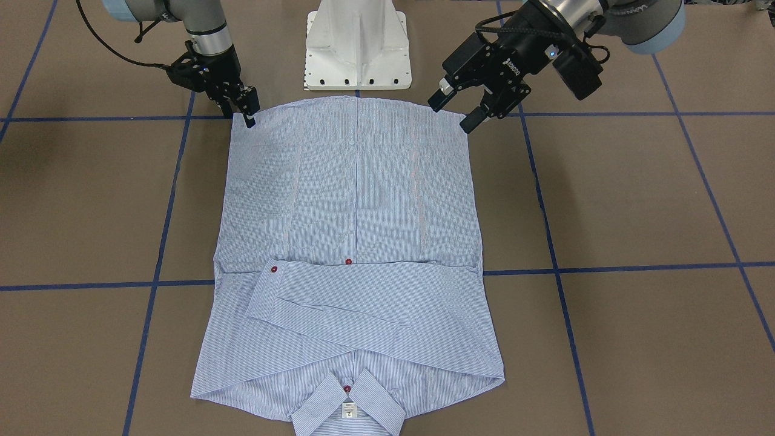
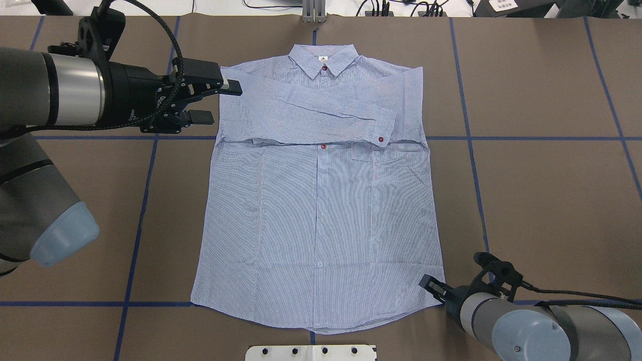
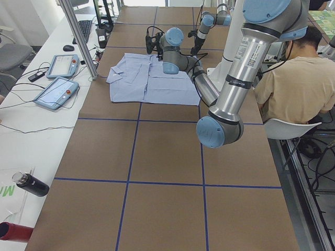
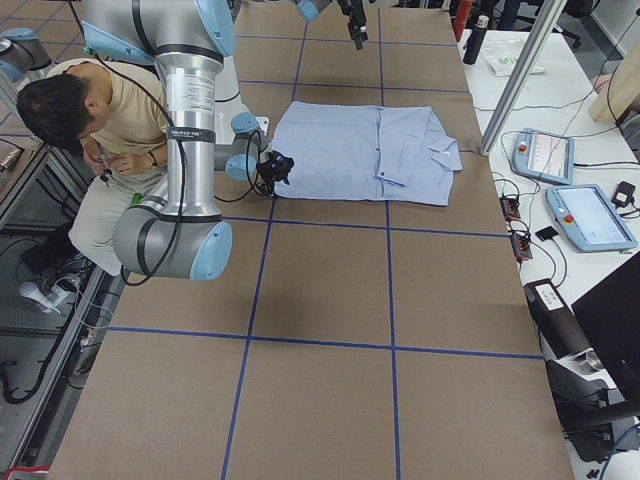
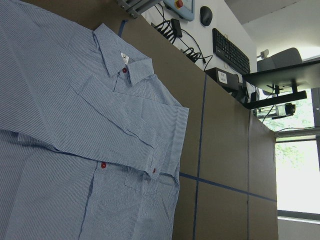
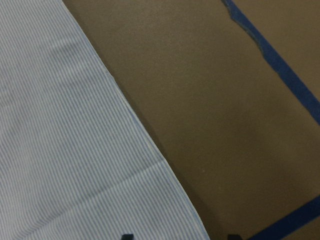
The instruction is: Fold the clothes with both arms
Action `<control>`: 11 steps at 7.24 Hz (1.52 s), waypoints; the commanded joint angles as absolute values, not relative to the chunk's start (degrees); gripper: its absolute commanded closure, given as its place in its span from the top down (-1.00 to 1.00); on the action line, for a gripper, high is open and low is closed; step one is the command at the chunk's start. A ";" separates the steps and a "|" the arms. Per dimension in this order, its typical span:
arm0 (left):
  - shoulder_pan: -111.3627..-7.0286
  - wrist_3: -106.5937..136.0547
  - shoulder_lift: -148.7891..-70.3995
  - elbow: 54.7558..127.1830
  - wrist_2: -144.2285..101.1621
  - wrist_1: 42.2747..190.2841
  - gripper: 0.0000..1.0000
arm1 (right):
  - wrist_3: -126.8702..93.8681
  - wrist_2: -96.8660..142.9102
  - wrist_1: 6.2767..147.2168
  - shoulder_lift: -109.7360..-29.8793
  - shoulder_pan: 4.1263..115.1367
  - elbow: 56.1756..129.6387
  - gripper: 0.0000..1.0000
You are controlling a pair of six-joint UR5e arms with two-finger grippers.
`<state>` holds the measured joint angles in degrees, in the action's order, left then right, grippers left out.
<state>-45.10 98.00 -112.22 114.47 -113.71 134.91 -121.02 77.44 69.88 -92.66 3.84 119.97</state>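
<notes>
The clothes are one light blue-and-white striped shirt [image 1: 357,200] lying flat and buttoned on the brown table, collar [image 2: 324,59] at the far end from the robot. Both sleeves are folded across the chest [image 2: 331,113]. My right gripper [image 1: 247,115] is low at the hem corner nearest it [image 2: 435,287]. The right wrist view shows its two fingertips apart, the gripper [image 6: 177,236] open around that corner. My left gripper [image 2: 220,103] hangs open and empty well above the table on the shirt's other side [image 1: 453,114]. Its wrist camera looks down on the collar [image 5: 125,65].
The white pedestal base [image 1: 357,48] stands just behind the hem. Blue tape lines [image 1: 605,268] grid the table. A seated person [image 3: 293,78] is beside the robot. Teach pendants [image 4: 580,205] and cables lie on the bench past the collar end.
</notes>
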 commanded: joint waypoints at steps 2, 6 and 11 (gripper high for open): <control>-45.09 98.00 -112.41 114.35 -113.64 134.91 0.82 | -121.03 77.78 69.87 -93.08 3.78 120.23 0.32; -45.18 98.00 -112.33 114.43 -113.64 134.91 0.82 | -122.34 78.05 69.87 -93.25 3.25 120.32 0.28; -45.09 98.00 -112.32 113.91 -113.64 134.91 0.82 | -122.61 78.31 69.70 -93.34 3.16 120.59 -0.16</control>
<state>-45.11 98.00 -112.29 114.01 -113.64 134.91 -122.54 78.30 69.70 -93.34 3.18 120.50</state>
